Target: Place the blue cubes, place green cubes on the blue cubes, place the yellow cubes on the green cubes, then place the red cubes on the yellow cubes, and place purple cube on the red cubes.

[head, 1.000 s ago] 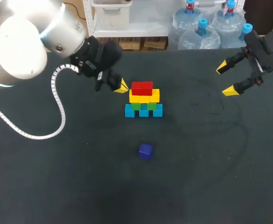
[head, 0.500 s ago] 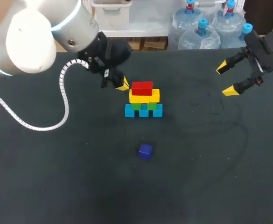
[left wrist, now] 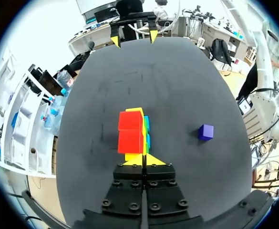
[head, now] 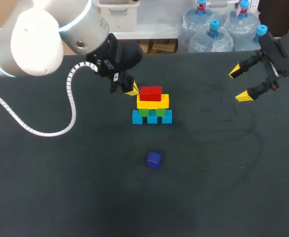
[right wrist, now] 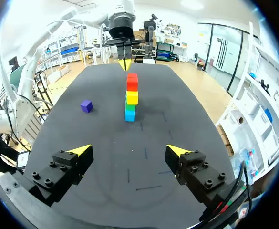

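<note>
The cube stack stands mid-table: blue cubes (head: 152,117) at the base, then green cubes (head: 151,112), yellow cubes (head: 152,102) and two red cubes (head: 150,93) on top. The purple cube (head: 154,159) lies alone on the table nearer the front. My left gripper (head: 132,90) is shut and holds nothing, its tips right at the left side of the red cubes (left wrist: 130,133); contact cannot be told. In the left wrist view the left gripper (left wrist: 143,161) points straight at the stack, with the purple cube (left wrist: 206,132) off to one side. My right gripper (head: 238,84) hangs open and empty at the far right.
From the right wrist view the stack (right wrist: 131,98) and the purple cube (right wrist: 86,106) lie well ahead of the open right gripper (right wrist: 129,151), with bare black table (right wrist: 144,162) between. The left arm's white cable (head: 70,113) loops over the table's left part.
The left gripper has moved right, closing the gap to the red cubes' left side. The stack, the purple cube and the right arm have not moved.
</note>
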`<state>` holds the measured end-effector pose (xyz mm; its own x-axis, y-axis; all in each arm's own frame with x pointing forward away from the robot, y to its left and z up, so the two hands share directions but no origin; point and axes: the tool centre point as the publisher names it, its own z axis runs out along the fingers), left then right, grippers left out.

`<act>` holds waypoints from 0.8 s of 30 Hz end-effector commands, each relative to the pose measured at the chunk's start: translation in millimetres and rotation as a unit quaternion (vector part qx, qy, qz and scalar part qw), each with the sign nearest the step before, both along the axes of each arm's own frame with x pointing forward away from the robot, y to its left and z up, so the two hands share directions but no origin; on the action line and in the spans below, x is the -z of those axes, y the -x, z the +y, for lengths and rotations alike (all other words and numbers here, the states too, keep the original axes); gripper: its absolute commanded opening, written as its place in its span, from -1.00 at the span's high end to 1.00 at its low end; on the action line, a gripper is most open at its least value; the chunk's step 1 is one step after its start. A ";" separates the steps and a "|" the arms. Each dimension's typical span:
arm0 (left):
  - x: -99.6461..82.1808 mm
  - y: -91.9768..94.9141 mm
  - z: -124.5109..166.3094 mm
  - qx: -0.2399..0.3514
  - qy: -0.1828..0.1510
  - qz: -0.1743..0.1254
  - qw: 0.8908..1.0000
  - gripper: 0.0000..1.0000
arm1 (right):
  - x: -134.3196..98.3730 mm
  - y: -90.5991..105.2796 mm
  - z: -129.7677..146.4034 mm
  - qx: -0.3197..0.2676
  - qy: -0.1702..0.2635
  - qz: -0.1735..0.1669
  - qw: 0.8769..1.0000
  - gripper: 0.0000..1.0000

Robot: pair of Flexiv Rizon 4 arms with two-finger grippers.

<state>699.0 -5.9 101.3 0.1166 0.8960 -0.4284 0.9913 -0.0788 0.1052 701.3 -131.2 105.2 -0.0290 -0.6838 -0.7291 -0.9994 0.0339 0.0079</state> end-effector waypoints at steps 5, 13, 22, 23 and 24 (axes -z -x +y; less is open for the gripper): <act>2.4 -4.0 -4.2 0.005 0.000 0.004 1.000 1.00 | 0.3 -0.4 0.0 0.000 -0.001 0.000 1.000 -1.00; 2.3 -6.5 -5.4 0.008 0.001 0.003 1.000 1.00 | 0.3 -0.4 0.0 0.000 -0.001 0.000 1.000 -1.00; 3.0 -7.3 -5.5 0.010 0.000 0.006 1.000 1.00 | 0.3 -0.4 0.0 0.000 -0.001 0.000 1.000 -1.00; 3.1 -7.3 -5.6 0.010 -0.001 0.007 1.000 1.00 | 0.3 -0.4 0.0 0.000 -0.001 0.000 1.000 -1.00; 3.2 -7.4 -5.6 0.010 -0.001 0.007 1.000 1.00 | 0.3 -0.4 0.0 0.000 -0.001 0.000 1.000 -1.00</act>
